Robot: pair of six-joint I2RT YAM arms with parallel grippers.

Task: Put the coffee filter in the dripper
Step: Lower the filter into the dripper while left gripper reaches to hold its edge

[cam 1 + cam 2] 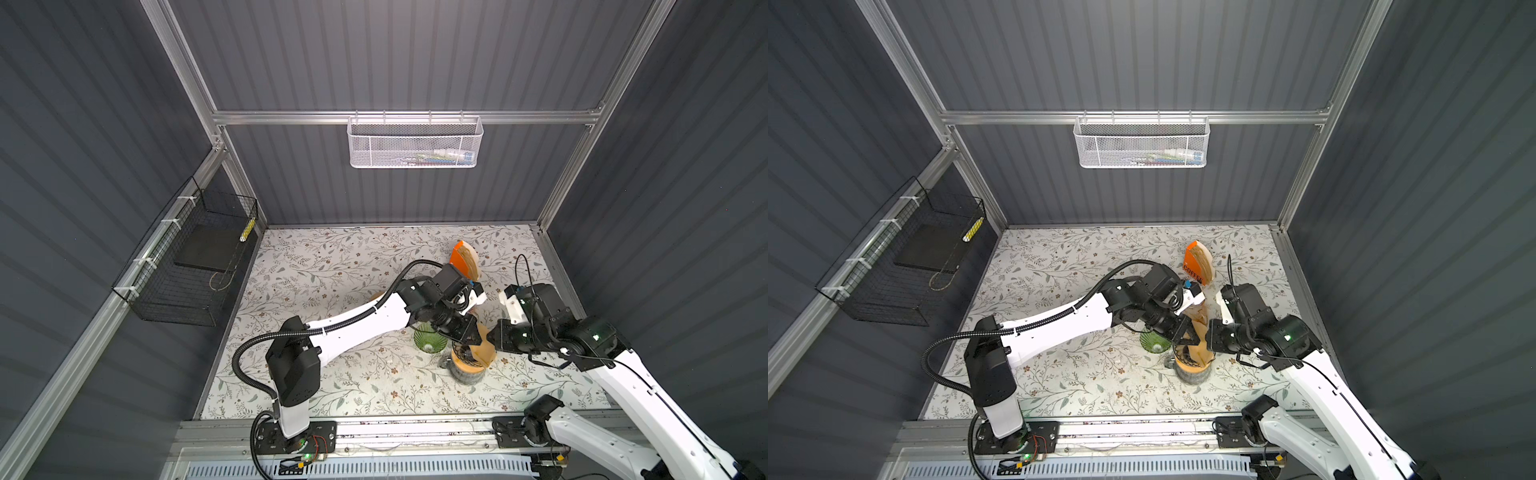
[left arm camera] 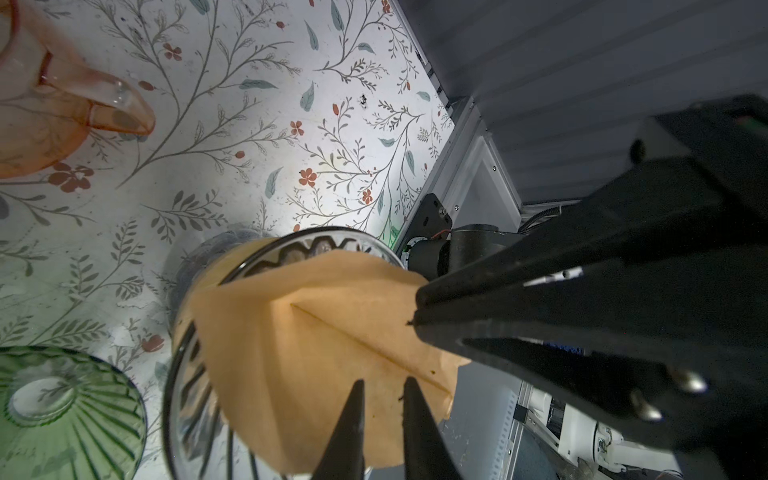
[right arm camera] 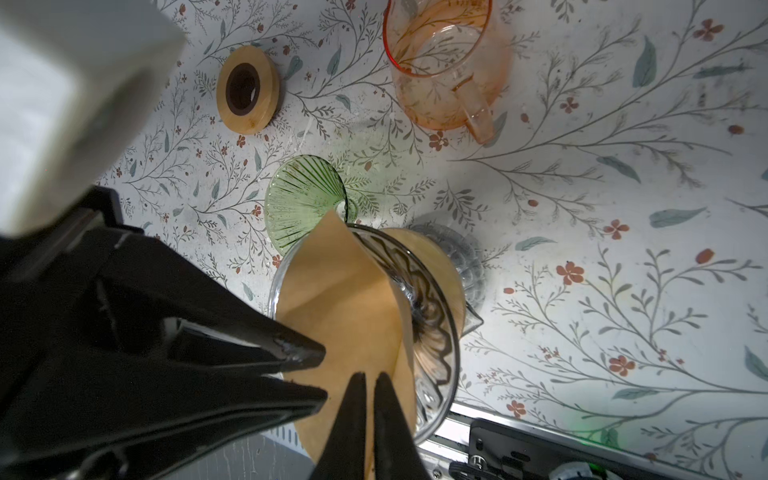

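Pinching the coffee filter (image 2: 316,357) over the dripper (image 2: 187,399), both grippers close.

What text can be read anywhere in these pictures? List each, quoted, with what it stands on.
"COFFEE": black letters on the orange filter pack standing at the back of the table, readable in a top view, last letters blurred.
Items in the white mesh basket carry coloured labels, too small and blurred to read.
Nothing readable in the wrist views.

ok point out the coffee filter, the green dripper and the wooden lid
coffee filter (image 2: 316,345): left wrist view, on its flat paper face.
green dripper (image 3: 301,199): right wrist view, on its ribbed inner wall.
wooden lid (image 3: 266,89): right wrist view, on its wooden ring.
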